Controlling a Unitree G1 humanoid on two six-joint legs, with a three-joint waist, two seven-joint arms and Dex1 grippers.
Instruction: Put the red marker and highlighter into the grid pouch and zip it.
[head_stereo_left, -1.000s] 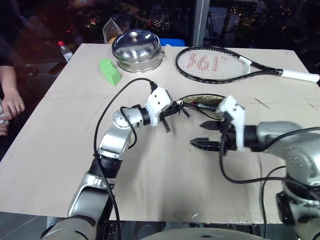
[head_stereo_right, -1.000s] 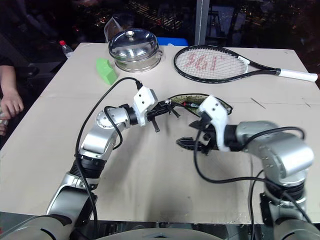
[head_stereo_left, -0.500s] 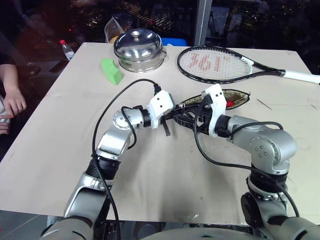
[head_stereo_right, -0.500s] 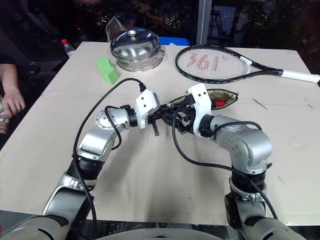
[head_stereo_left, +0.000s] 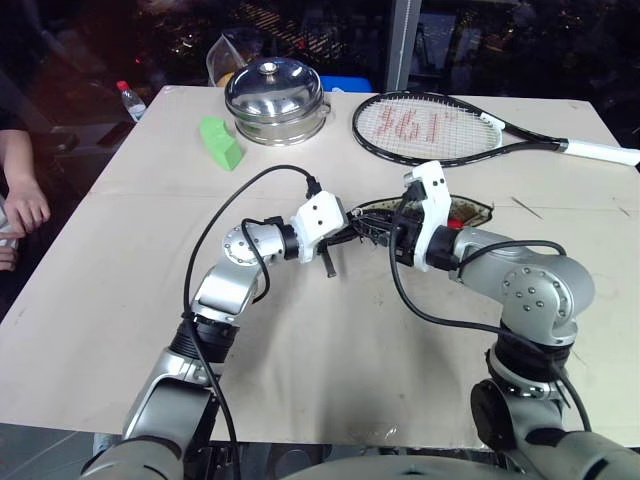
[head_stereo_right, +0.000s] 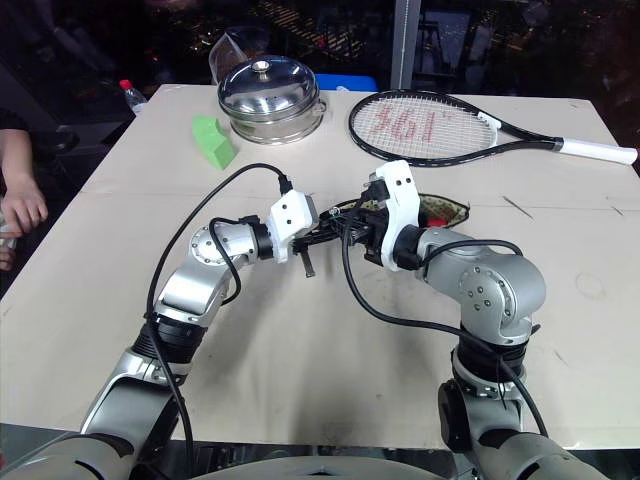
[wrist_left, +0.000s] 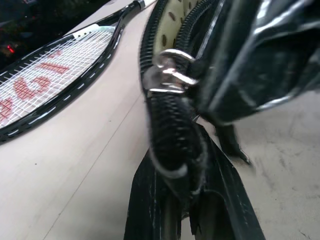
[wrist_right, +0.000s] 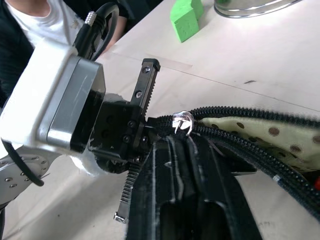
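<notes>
On the table (head_stereo_left: 120, 300) lies one grid pouch (head_stereo_left: 470, 211) in the middle, unzipped, with the left gripper (head_stereo_left: 345, 237) and the right gripper (head_stereo_left: 385, 232) both closed tight on its left end, beyond it one racket (head_stereo_left: 420, 128), one steel pot (head_stereo_left: 275, 100) and one green block (head_stereo_left: 220, 143).

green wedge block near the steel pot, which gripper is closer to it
Left. The left gripper sits at the black grid pouch's left end, on the side toward the green wedge block. The right gripper is just beyond it, over the pouch's opening.
</notes>
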